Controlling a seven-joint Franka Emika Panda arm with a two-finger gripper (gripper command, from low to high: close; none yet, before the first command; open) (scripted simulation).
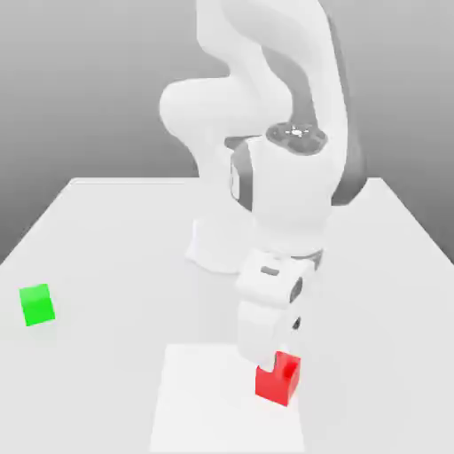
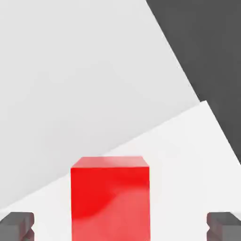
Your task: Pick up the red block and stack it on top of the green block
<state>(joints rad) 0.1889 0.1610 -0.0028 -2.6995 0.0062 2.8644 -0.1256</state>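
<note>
So the white arm (image 1: pixel 266 133) was bent right over the table (image 1: pixel 106 230), with its gripper (image 1: pixel 270 350) pointing down at the red block (image 1: pixel 278 379) near the front edge. In the exterior view the block sat on a brighter white patch (image 1: pixel 204 399) of the tabletop, and the gripper body covered its upper corner on that view's left, so they overlapped there. From the hand view the red block (image 2: pixel 110 197) sat squarely between the two dark fingertips (image 2: pixel 16 226), with a clear strip of white surface showing on each side of it, so the fingers were spread wide and weren't touching it. Nothing was gripped, the block was just sitting flat on the table. The green block (image 1: pixel 37 304) was way off on the exterior view's left, well apart from the red one and from the arm, resting on the table by itself near that edge. The hand view also caught a dark area (image 2: pixel 207 47) past the table's edge.
</note>
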